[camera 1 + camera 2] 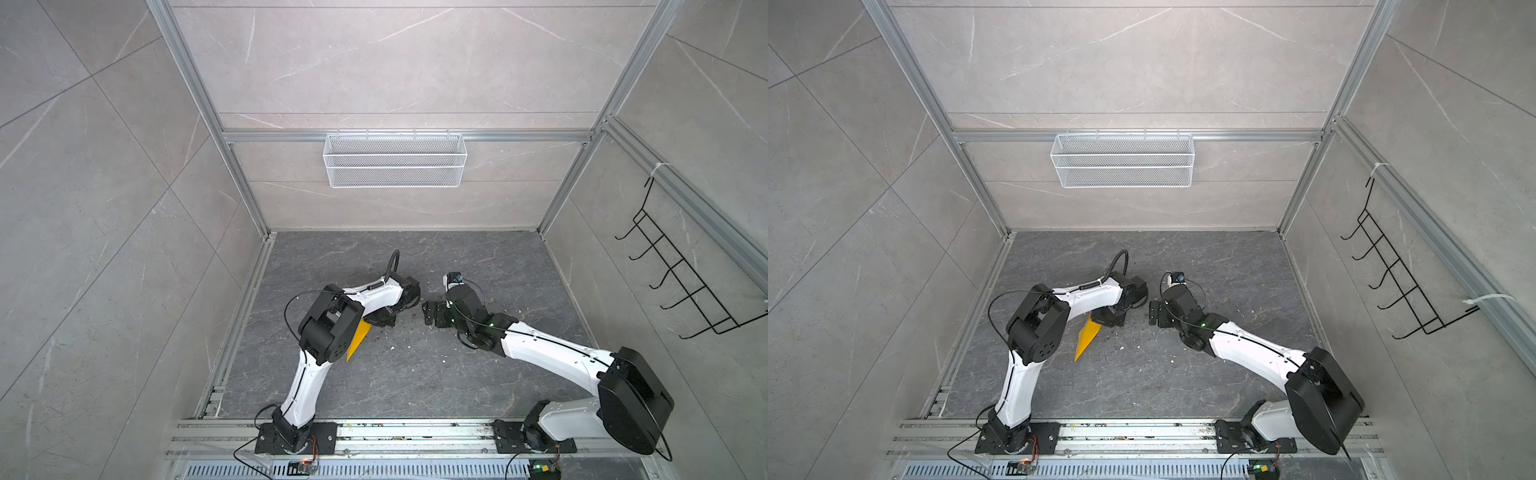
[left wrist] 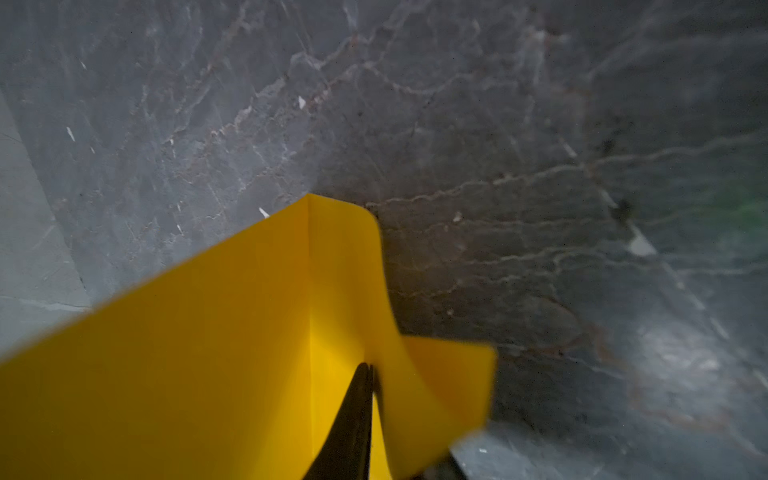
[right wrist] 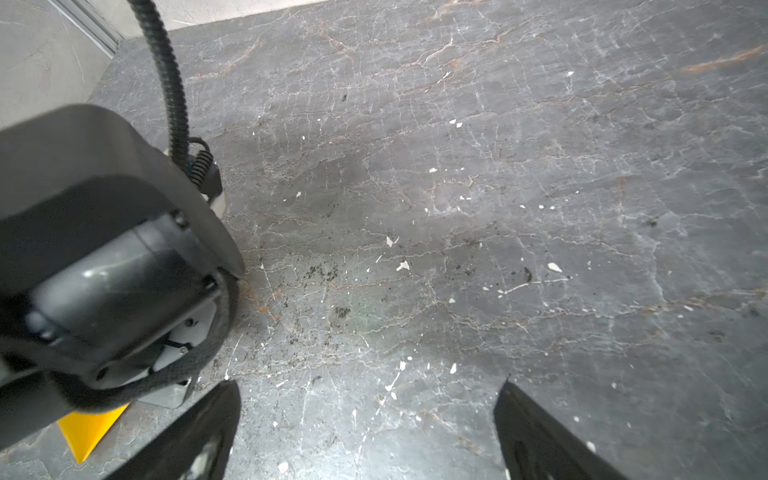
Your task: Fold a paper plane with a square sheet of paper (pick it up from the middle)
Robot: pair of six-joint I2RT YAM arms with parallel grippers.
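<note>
My left claw (image 2: 368, 368) has its fingers pressed almost together on the centre fold of the paper plane (image 2: 249, 332), and the yellow wings flare out on both sides of them. In a top view the plane sits left of centre, its wide end tucked under my left wrist and its nose slanting toward the lower left, close beside the elbow of my left arm (image 1: 1038, 328). I cannot tell whether the nose touches the table (image 1: 1183, 374).

My right claw (image 3: 370, 384) is spread wide and grips nothing. It hangs just right of centre in both top views, facing my left wrist across a narrow gap.

Bare table lies in the lower middle of the frame between my two arms, and more lies above them, up to the back wall. The rail (image 1: 967, 324) along the table's left edge runs near my left elbow. The table's right edge is well apart from my right claw.
</note>
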